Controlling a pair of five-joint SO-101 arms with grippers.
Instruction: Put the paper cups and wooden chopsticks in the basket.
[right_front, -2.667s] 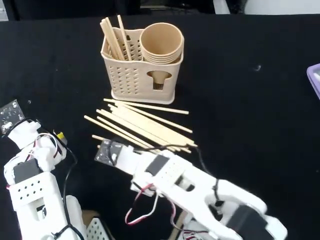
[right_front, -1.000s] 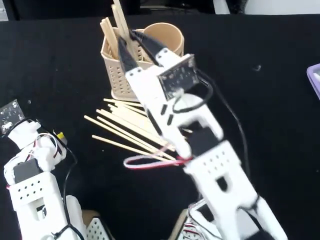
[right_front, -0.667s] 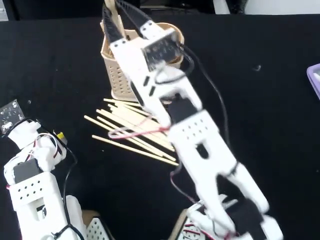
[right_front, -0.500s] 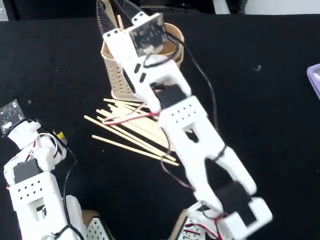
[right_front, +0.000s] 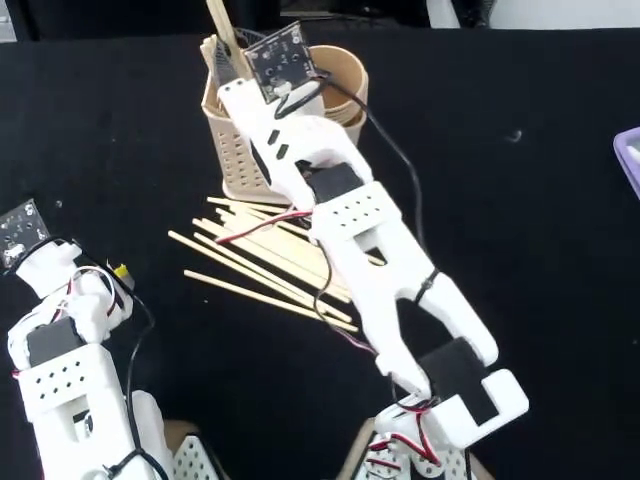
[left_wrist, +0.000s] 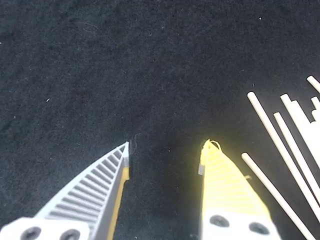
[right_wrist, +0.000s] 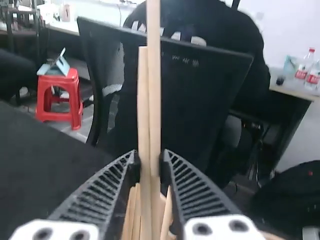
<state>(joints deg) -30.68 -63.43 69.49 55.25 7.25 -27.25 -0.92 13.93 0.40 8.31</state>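
"Several wooden chopsticks lie loose on the black table, just in front of the basket. How far along is this?"

"Partway, I'd judge. The stacked paper cups sit in one compartment and the standing sticks in the other. The right gripper is clamped on a pair of chopsticks, held upright above the stick compartment (not yet let go)."

"And the left gripper?"

"Its jaws are apart and hold nothing. It hangs low over the table, near the ends of the loose pile."

"Room to work?"

"Bare table lies on both sides of the pile. The tight spot is the basket's rim: the pair must drop between the standing sticks and the wall. A purple thing sits at the table's edge, well apart."
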